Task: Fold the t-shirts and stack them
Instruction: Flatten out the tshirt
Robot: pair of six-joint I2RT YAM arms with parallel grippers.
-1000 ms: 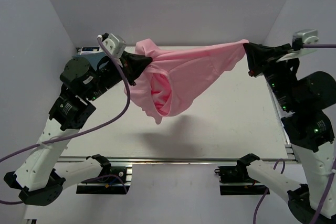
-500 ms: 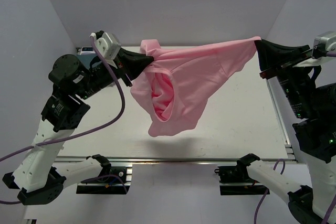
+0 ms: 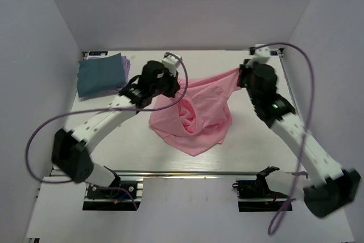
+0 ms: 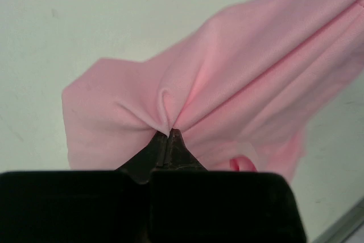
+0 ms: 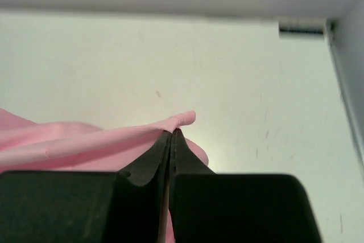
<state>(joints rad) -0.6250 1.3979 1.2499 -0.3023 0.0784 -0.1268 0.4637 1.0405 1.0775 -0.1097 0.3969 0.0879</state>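
Note:
The light pink t-shirt (image 3: 196, 112) hangs stretched between both grippers, and its lower part rests bunched on the table. My left gripper (image 3: 170, 88) is shut on its left top edge; the left wrist view shows the pink cloth (image 4: 227, 78) pinched at the closed tips (image 4: 169, 134). My right gripper (image 3: 242, 74) is shut on its right top corner; the right wrist view shows a rolled pink edge (image 5: 114, 140) at the closed tips (image 5: 172, 133). The dark teal-blue t-shirt (image 3: 99, 75) lies folded at the back left on the pale lavender t-shirt (image 3: 126, 64), of which only an edge shows.
The white table (image 3: 261, 140) has a metal rail along its front edge (image 3: 187, 172). Grey walls enclose the left, back and right sides. Purple cables loop from both arms over the table's sides.
Both arms have reached forward and down over the table. The pink t-shirt has dropped from hanging high in the air to touching the table, still held at both ends.

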